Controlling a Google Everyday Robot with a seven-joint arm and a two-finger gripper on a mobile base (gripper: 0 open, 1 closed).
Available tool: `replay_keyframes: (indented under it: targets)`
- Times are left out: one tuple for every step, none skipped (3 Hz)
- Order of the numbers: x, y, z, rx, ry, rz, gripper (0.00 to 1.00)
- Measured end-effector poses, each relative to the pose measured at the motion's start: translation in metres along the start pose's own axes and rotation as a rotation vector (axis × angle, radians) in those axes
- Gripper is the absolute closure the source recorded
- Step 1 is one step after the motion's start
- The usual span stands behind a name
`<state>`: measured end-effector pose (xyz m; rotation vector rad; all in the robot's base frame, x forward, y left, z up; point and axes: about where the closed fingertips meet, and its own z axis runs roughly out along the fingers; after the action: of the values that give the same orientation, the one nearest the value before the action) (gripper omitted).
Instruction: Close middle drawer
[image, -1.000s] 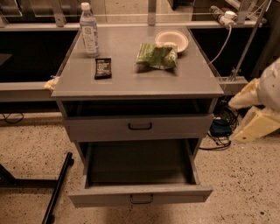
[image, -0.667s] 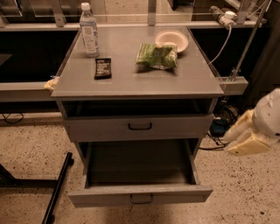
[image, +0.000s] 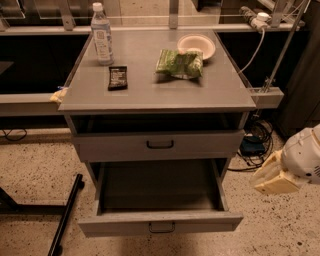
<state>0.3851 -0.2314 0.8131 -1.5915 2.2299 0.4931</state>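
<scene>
The middle drawer (image: 160, 222) is pulled far out of the grey cabinet. Its deep grey box looks empty, and a small black loop handle (image: 161, 227) sits at the centre of its front. My gripper (image: 272, 179), cream-coloured on a white wrist, hangs low to the right of the cabinet. It is level with the open drawer's right side and apart from it, touching nothing.
Above it, another grey drawer (image: 160, 145) with a black handle sits slightly out. The cabinet top (image: 150, 90) holds a water bottle (image: 102, 35), a dark snack bar (image: 117, 78), a green chip bag (image: 181, 63) and a white bowl (image: 196, 45). Cables (image: 252, 145) lie right; a black stand leg (image: 67, 215) lies left.
My gripper has moved down and a little left along the cabinet's right side, from drawer-top height to level with the open drawer. The drawers have not moved.
</scene>
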Motion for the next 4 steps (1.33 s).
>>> replay_keyframes:
  targets:
    - [0.028,-0.001,0.024,-0.018,0.016,0.03,1.0]
    - [0.074,0.012,0.096,-0.083,-0.043,0.051,1.0]
    - [0.104,0.01,0.187,-0.116,-0.145,0.017,1.0]
    - [0.108,-0.002,0.244,-0.124,-0.26,-0.017,1.0]
